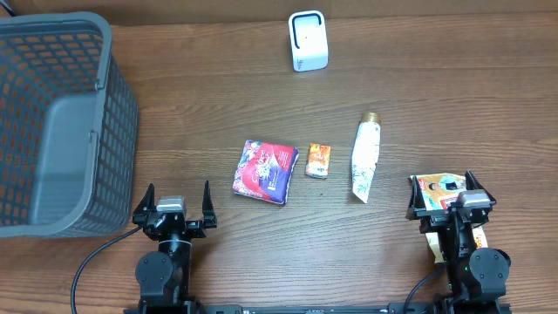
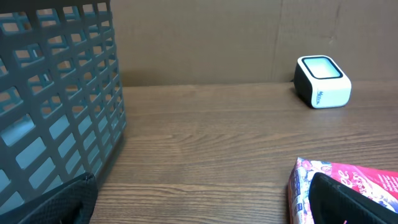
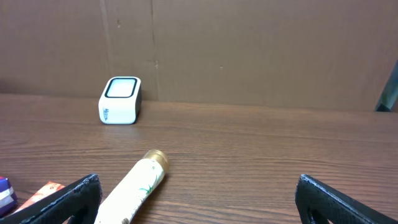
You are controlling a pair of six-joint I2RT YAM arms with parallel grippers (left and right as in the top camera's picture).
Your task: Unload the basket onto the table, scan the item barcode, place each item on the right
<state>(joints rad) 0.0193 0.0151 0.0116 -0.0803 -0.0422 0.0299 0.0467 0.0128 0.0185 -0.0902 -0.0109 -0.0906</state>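
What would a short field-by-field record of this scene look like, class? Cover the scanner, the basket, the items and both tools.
scanner: white barcode scanner, far side, beyond the items
basket: grey mesh basket, on the left arm's side
middle row: red packet, small orange box, white tube with gold cap, lying apart
fourth item: colourful packet, beneath the right tool
left tool: open, empty
right tool: open, gripping nothing
progress: no item picked up yet

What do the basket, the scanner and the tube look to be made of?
Basket: matte grey moulded plastic, going by its lattice walls.
Scanner: smooth white plastic casing, likely, with a dark window.
Tube: probably soft plastic, printed white, with a flattened end and a gold cap.
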